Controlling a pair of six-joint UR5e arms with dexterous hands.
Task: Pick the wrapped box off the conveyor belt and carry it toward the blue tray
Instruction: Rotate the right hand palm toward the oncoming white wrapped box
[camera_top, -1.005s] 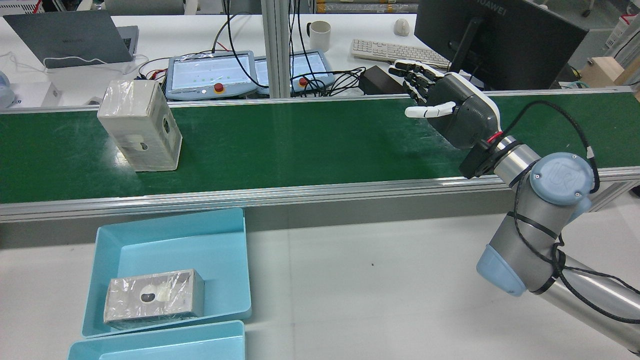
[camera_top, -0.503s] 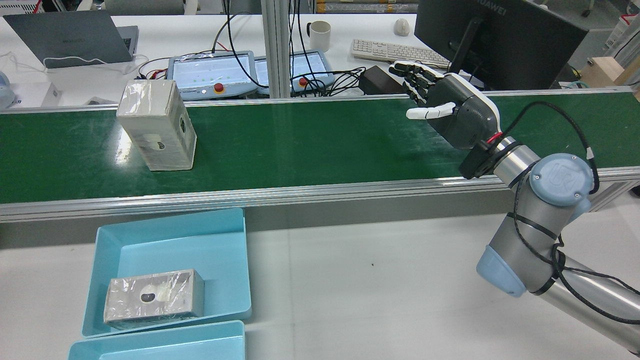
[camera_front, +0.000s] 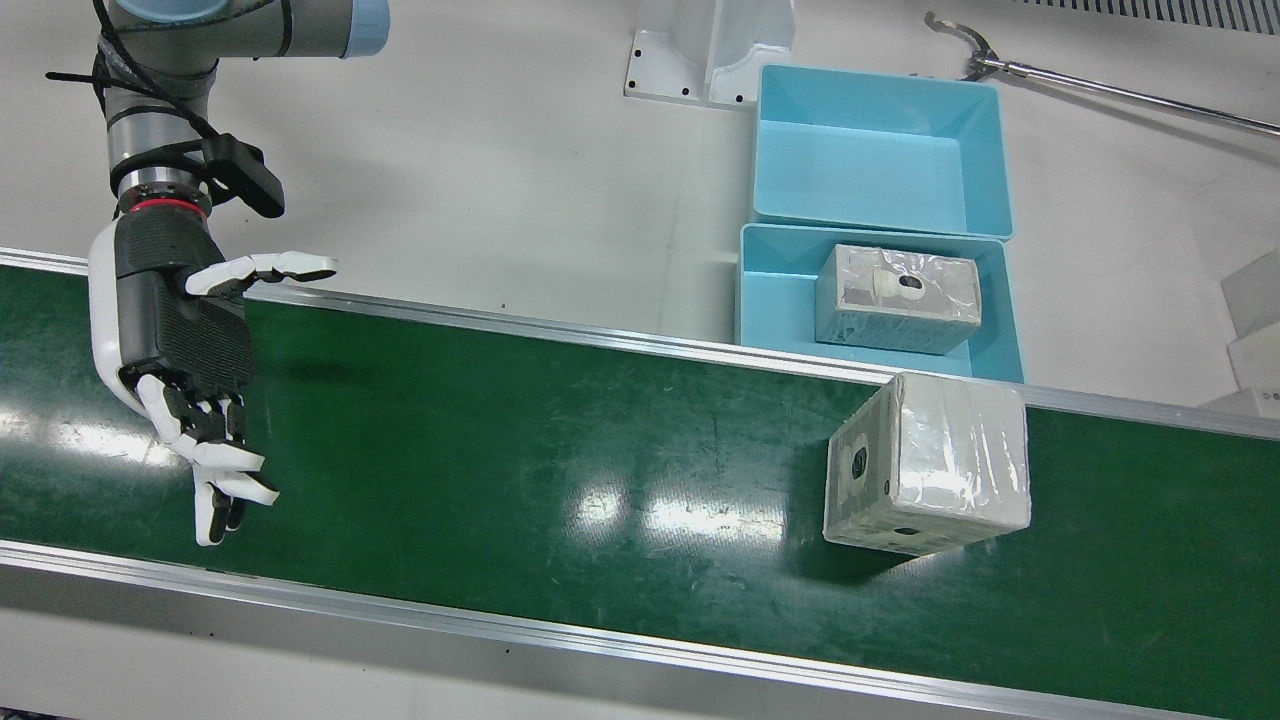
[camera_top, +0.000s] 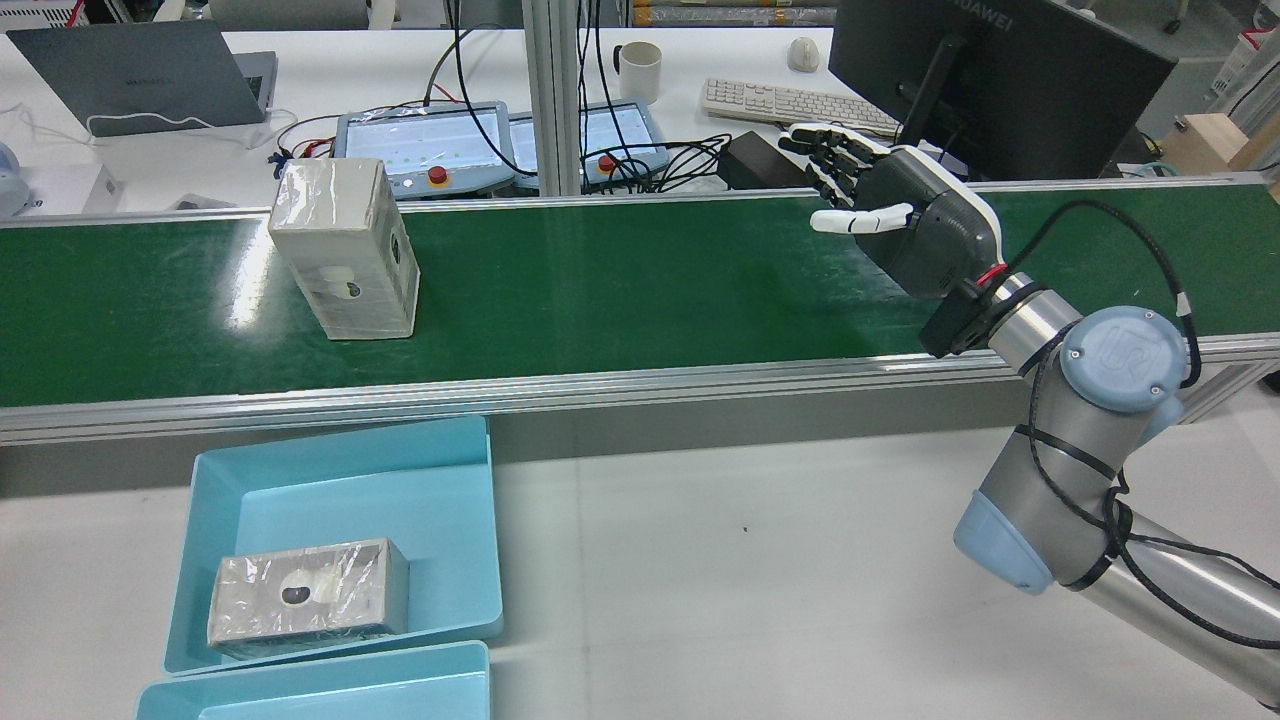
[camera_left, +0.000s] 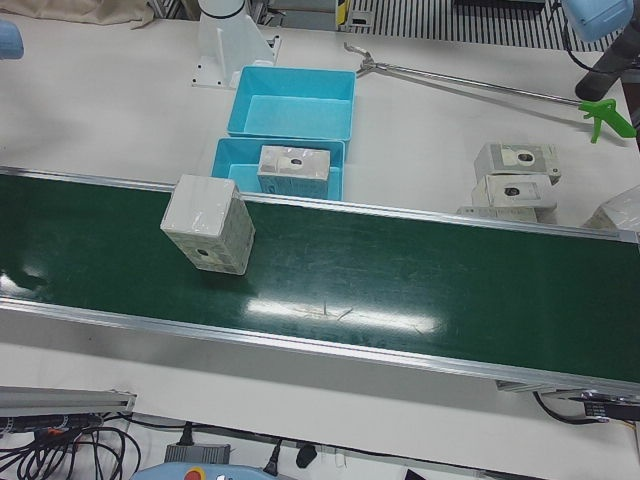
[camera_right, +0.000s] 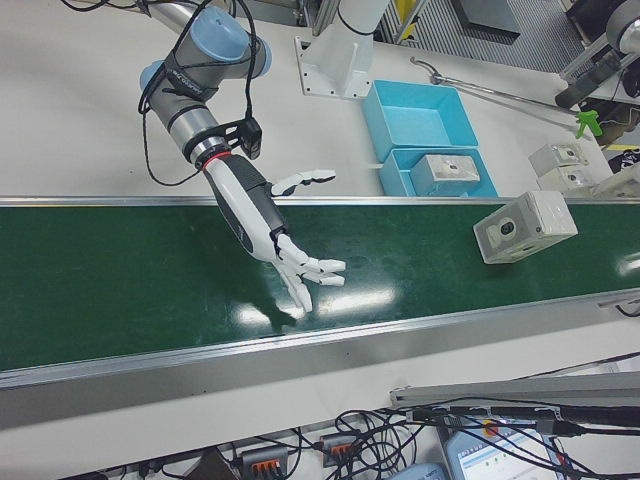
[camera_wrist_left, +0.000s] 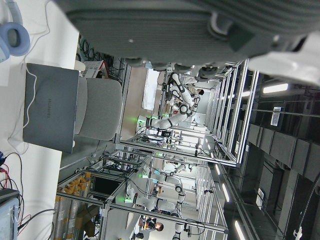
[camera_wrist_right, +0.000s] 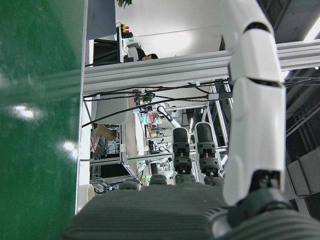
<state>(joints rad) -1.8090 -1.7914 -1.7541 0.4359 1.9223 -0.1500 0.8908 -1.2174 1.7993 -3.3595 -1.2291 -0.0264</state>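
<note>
Over the conveyor belt (camera_top: 620, 290), right hand (camera_top: 905, 215) hangs empty with its fingers (camera_front: 215, 470) partly curled, thumb splayed out sideways. Fingers are black segments with glossy white plastic caps; palm is dark ribbed rubbery padding in a white shell, red ring at the wrist, then bare metal arm links with pale blue joint caps and a black cable strapped along. In the right-front view the same hand (camera_right: 270, 225) sits palm sideways, facing along the belt, not touching it.

Left hand (camera_wrist_left: 200, 30): only a blurred dark ribbed palm edge shows in its own camera, so finger state can't be told; no other view shows it.

Belt surface is dark green, matte with scuffs and glare patches, framed by aluminium side rails.

Wrapped box (camera_top: 345, 250) stands upright on the belt, well apart from the right hand, toward the robot's left. It's a pale grey-white cuboid in shiny, wrinkled clear film, with a round dark hole on two visible faces (camera_front: 925, 465). It sits just across the rail from the blue tray (camera_top: 455, 500).

Tray is smooth light-blue plastic, rectangular with sloped walls, on the white table. A second film-wrapped box (camera_top: 305, 595) lies flat inside it. Another blue tray (camera_front: 875, 150), touching the first, holds nothing.
</note>
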